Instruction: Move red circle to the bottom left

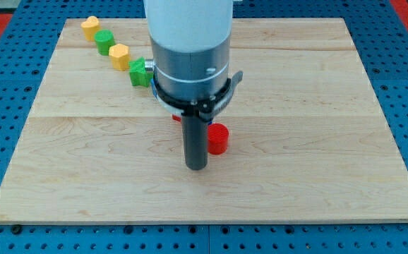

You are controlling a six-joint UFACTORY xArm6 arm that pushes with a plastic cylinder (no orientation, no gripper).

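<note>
The red circle block (219,138) lies near the middle of the wooden board (84,176). My tip (196,168) stands just to the view's left of it and slightly lower, close to or touching its left side. The rod and arm body hide what lies right behind them. A small bit of another red block (177,118) shows at the rod's left edge, mostly hidden.
A diagonal row of blocks runs from the view's top left toward the arm: a yellow block (90,27), a green block (105,42), a yellow block (119,56) and a green block (140,72). A sliver of blue (152,87) shows beside the arm.
</note>
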